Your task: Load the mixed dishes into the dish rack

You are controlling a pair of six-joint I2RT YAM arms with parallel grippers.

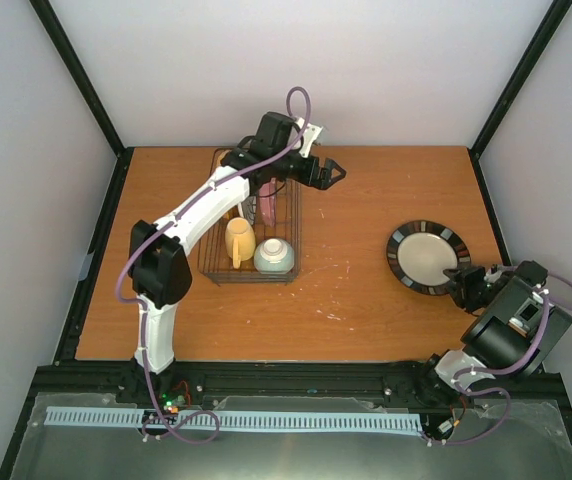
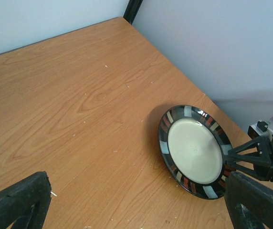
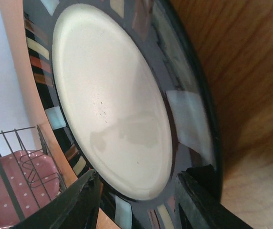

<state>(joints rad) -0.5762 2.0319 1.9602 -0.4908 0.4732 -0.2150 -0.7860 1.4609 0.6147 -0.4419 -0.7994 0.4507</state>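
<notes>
The white plate with a dark striped rim (image 1: 428,256) lies on the table at the right; it also shows in the left wrist view (image 2: 194,150) and fills the right wrist view (image 3: 108,105). My right gripper (image 1: 463,283) (image 3: 136,200) is open, with its fingers astride the plate's near rim. The wire dish rack (image 1: 216,272) holds the cream mug (image 1: 239,241), the pale bowl (image 1: 274,256) and an upright pink plate (image 1: 266,203). My left gripper (image 1: 331,173) (image 2: 136,210) is open and empty, just past the rack's far right corner. The orange-yellow and black plates are hidden.
Black frame posts and pale walls close in the wooden table (image 1: 346,300) on three sides. The left arm reaches over the rack's far half. In the right wrist view the rack (image 3: 10,157) and the dotted pink plate (image 3: 31,176) show at the lower left.
</notes>
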